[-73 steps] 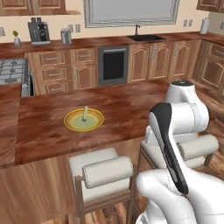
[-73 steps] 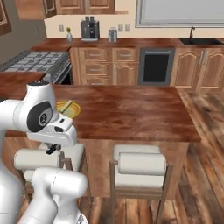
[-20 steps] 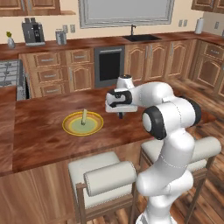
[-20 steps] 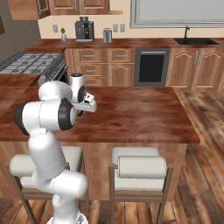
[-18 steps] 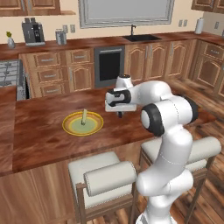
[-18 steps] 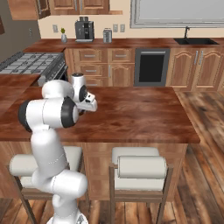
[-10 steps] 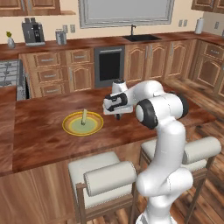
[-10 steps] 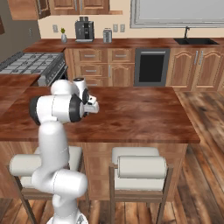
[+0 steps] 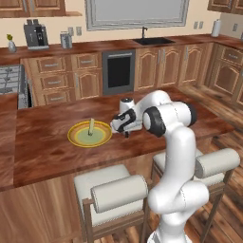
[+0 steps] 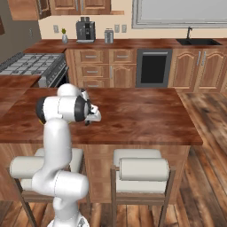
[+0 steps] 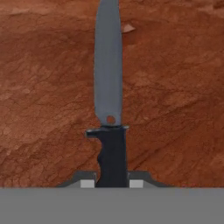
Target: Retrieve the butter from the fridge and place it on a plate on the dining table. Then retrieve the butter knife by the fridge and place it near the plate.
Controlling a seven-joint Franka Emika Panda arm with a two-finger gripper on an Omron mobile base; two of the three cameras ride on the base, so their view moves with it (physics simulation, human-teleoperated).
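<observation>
The pincer (image 9: 126,133) is clamped tight on the butter knife (image 11: 109,94) by its dark handle, low over the dining table surface (image 9: 47,137), just beside the plate (image 9: 89,135) carrying the butter (image 9: 90,127). Best to lower the blade flat before letting go, clear of the rim. Whether the tip already touches wood is probably unresolvable.

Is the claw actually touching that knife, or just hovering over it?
Touching. In the hand view the butter knife has its dark handle clamped between the claw's two fingertips, its blade pointing out over the dining table.
</observation>
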